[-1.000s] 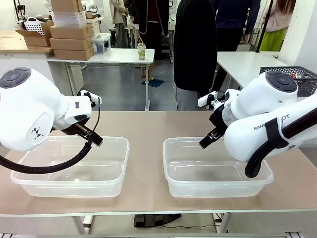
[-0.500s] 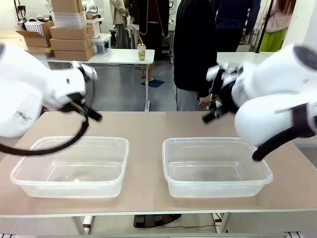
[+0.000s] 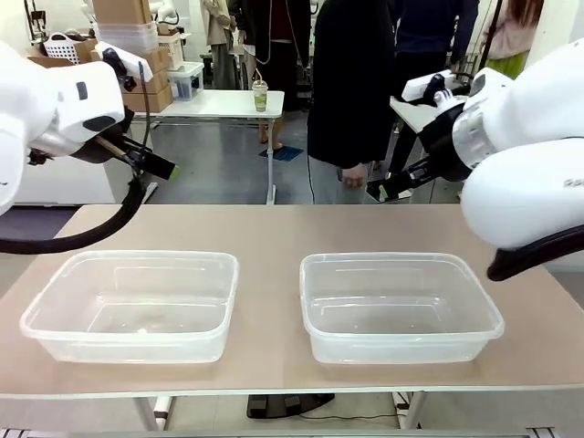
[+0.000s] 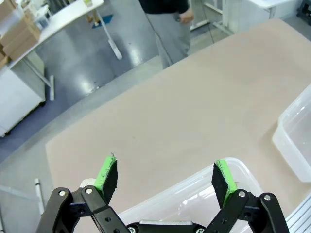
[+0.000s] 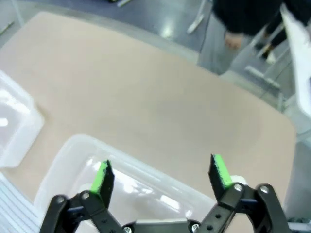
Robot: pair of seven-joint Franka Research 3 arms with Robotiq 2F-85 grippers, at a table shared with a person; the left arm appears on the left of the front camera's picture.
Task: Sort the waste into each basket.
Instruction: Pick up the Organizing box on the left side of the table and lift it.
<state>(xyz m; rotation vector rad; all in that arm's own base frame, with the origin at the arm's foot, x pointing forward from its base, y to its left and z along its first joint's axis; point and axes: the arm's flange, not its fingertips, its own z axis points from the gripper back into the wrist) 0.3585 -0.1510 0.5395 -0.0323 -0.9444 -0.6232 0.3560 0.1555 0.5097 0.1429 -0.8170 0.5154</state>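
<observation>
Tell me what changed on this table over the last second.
The robot's left hand and right hand both lifted from just above the tubs to well over the table. Nothing was taken or let go. Both hands stayed open and empty, and the left tub and right tub stayed put.
</observation>
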